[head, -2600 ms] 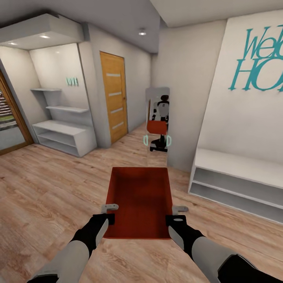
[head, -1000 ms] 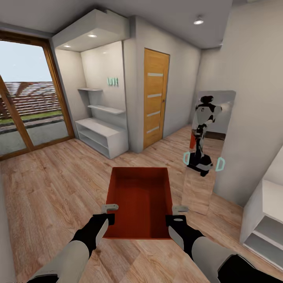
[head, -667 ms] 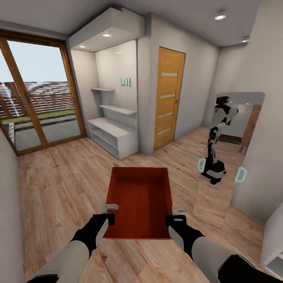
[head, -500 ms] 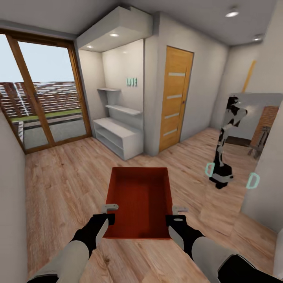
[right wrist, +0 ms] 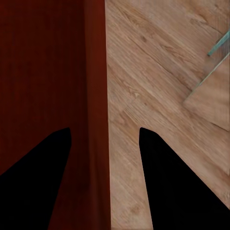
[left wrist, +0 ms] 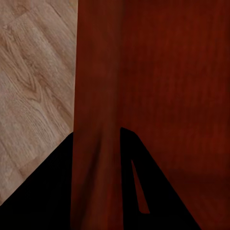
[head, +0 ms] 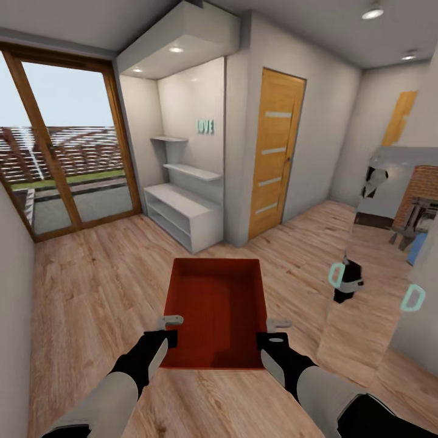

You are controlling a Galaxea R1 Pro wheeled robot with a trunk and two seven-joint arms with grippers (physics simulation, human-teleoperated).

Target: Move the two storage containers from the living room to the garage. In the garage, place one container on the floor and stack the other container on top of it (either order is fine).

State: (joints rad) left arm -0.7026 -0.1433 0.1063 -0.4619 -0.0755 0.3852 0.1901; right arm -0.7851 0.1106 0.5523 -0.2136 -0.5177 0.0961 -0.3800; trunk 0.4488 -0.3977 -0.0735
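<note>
I hold one orange-red storage container (head: 214, 316) out in front of me, level, above a light wood-plank floor (head: 91, 286). It is a shallow rectangular bin with no lid, its open top facing up and its long side running away from me. My left gripper (head: 171, 328) clamps the bin's left wall near the corner closest to me, and my right gripper (head: 274, 331) clamps the right wall at the matching spot.

In the left wrist view, the red wall (left wrist: 98, 120) runs straight between my two dark fingers (left wrist: 48, 191), one on each side of it, with the ribbed inside of the bin on one side and wood planks on the other. In the right wrist view, the other wall (right wrist: 96, 120) likewise passes between my fingers (right wrist: 177, 182); the finger on the floor side stands a little off the wall there, so I cannot tell from that view how tightly it presses.

Around me is a hallway. Ahead to the left are wood-framed glass doors (head: 67, 158) showing an outdoor scene. Beyond the bin is a white alcove with shelves and a low white bench unit (head: 182, 213), with small teal letters (head: 205, 126) on its back wall. Just right of the alcove is a closed honey-coloured door (head: 275, 152) with pale horizontal strips. On my right a tall mirror (head: 377, 255) leans against the wall, reflecting part of my body and some red brick.
</note>
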